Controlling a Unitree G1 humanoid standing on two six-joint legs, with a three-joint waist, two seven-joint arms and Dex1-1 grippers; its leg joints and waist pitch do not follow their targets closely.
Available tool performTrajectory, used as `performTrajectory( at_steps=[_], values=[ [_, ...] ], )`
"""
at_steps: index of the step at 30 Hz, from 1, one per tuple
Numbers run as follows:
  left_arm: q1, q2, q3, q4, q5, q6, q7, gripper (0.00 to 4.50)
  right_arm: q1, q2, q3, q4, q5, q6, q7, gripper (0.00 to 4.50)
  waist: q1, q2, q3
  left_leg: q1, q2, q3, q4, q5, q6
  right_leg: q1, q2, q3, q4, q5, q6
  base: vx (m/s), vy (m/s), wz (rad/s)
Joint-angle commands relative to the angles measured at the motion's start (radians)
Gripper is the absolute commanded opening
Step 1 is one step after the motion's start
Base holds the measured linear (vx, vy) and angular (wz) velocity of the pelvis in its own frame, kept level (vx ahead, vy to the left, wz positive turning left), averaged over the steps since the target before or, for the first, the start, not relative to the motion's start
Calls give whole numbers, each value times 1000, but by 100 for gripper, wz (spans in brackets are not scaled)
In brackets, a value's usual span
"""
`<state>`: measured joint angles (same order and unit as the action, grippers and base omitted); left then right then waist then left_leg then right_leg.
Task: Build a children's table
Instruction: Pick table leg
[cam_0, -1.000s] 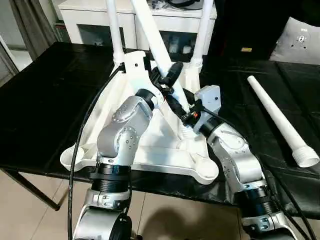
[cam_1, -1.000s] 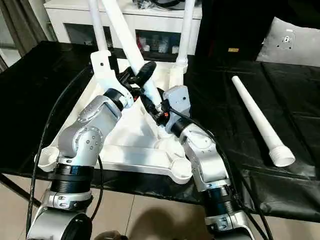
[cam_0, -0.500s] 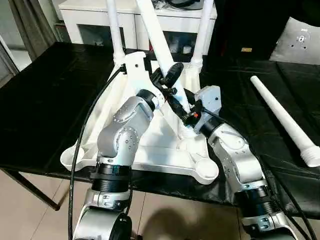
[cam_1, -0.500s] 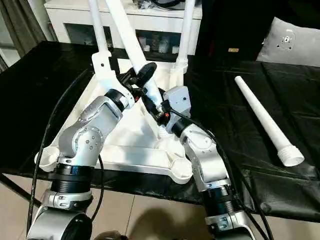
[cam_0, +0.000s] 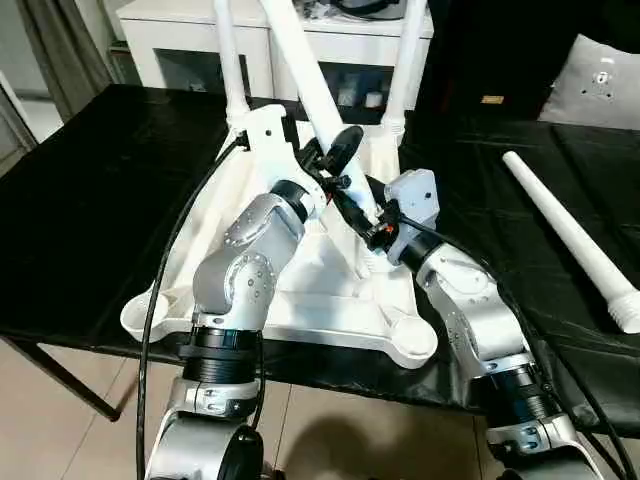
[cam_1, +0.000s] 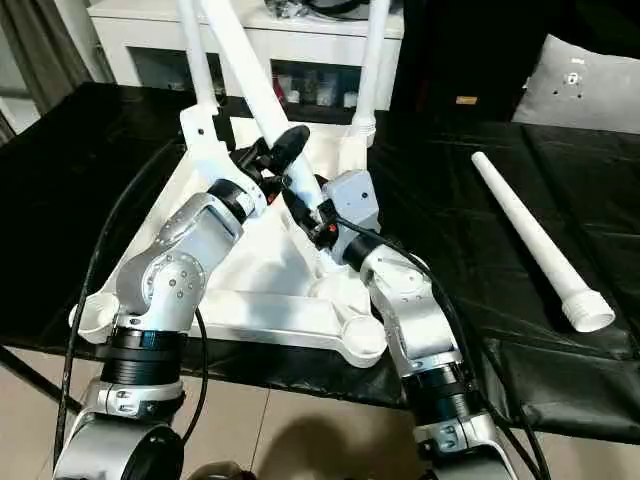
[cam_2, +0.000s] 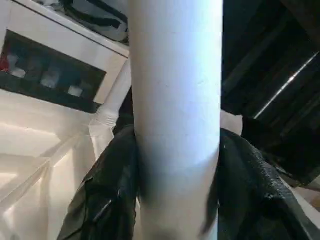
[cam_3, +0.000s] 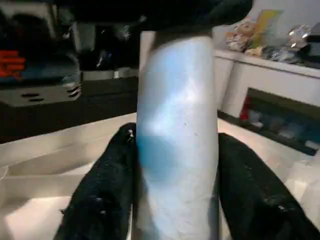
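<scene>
The white table top (cam_0: 300, 290) lay upside down on the black desk (cam_0: 90, 200), its ribbed underside facing up and a round corner socket (cam_0: 412, 342) at the near edge. Two legs stood upright in the far sockets: the far left leg (cam_0: 231, 60) and the far right leg (cam_0: 405, 65). A third, tilted leg (cam_0: 315, 95) leaned over the middle of the top, with its lower end near the near right part of the top. The left claw (cam_0: 335, 160) was closed on this tilted leg, one black finger (cam_2: 107, 190) pressed on each side of the tube. The right claw (cam_0: 368, 222) gripped the same leg lower down, its fingers (cam_3: 105, 190) also tight against both sides. A fourth leg (cam_1: 535, 240) lay flat on the desk, well apart to the right, with its ribbed wide end toward the near edge. Behind the desk stood a white cabinet (cam_0: 180, 40) with glass doors. No writing or label could be read on any of these parts
</scene>
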<state>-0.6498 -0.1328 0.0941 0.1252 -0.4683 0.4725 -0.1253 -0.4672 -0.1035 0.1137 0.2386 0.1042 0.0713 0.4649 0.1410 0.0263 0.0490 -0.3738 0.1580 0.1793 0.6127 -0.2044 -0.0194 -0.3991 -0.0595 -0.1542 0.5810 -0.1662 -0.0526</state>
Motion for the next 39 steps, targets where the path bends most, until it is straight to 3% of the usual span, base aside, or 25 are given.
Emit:
performTrajectory(
  at_steps=[1,9,13,18,19,23,24,29,32,35,36,39],
  values=[
    [-21,-2,13,9,5,-8,5,185,-20,-8,-22,-6,30,25,15,279,-4,-13,-78,9,90,-41,-60,-42,105,68,-121,84,-63,-187,-73,0,0,0],
    [-24,19,25,21,4,-13,2,182,-7,-31,-51,-33,91,78,69,346,-3,-10,-78,10,92,-42,-59,-46,102,67,-120,83,-64,-193,-69,0,0,0],
    [-30,57,40,38,4,-14,-19,182,19,-66,-102,-106,210,171,142,378,0,-7,-80,11,94,-44,-58,-39,112,68,-119,84,-59,-160,-71,0,0,0],
    [-28,93,38,38,0,10,-58,182,29,-102,-151,-143,295,233,192,416,3,-8,-79,12,91,-42,-58,-44,106,68,-122,82,-64,-189,-70,0,0,0],
    [-28,113,32,34,-5,29,-85,182,22,-112,-189,-145,340,279,190,425,3,-15,-79,12,90,-41,-60,-41,106,69,-122,82,-64,-201,-70,0,0,0],
    [-26,153,24,21,-44,88,-151,182,8,-140,-225,-145,381,336,196,448,5,-13,-79,12,89,-41,-59,-27,98,66,-122,82,-63,-213,-69,0,0,0],
    [-25,165,25,15,-67,115,-177,182,7,-155,-224,-149,390,374,203,450,6,-9,-80,11,90,-42,-58,-23,96,66,-122,82,-62,-208,-72,0,0,0],
    [-35,186,47,-4,-140,178,-241,182,24,-206,-196,-171,419,464,268,450,8,-12,-80,10,87,-39,-56,-22,97,70,-123,81,-62,-201,-85,0,0,0],
    [-45,210,59,-24,-203,234,-310,181,50,-230,-187,-216,474,520,319,450,11,-15,-79,10,89,-40,-57,-19,101,69,-123,81,-62,-214,-77,0,0,0],
    [-43,245,25,-45,-204,251,-375,181,73,-259,-150,-266,499,564,376,450,12,-14,-76,10,88,-39,-59,-35,94,68,-122,81,-68,-249,-61,0,0,0],
    [-40,252,11,-54,-202,252,-394,181,78,-263,-137,-274,498,571,392,422,11,-14,-76,10,88,-40,-59,-39,91,68,-122,80,-69,-260,-57,0,0,0],
    [-29,263,-36,-102,-214,258,-456,181,86,-266,-94,-284,487,604,406,408,12,-16,-74,12,87,-40,-61,-52,74,67,-122,80,-75,-303,-41,0,0,0]
  ],
)
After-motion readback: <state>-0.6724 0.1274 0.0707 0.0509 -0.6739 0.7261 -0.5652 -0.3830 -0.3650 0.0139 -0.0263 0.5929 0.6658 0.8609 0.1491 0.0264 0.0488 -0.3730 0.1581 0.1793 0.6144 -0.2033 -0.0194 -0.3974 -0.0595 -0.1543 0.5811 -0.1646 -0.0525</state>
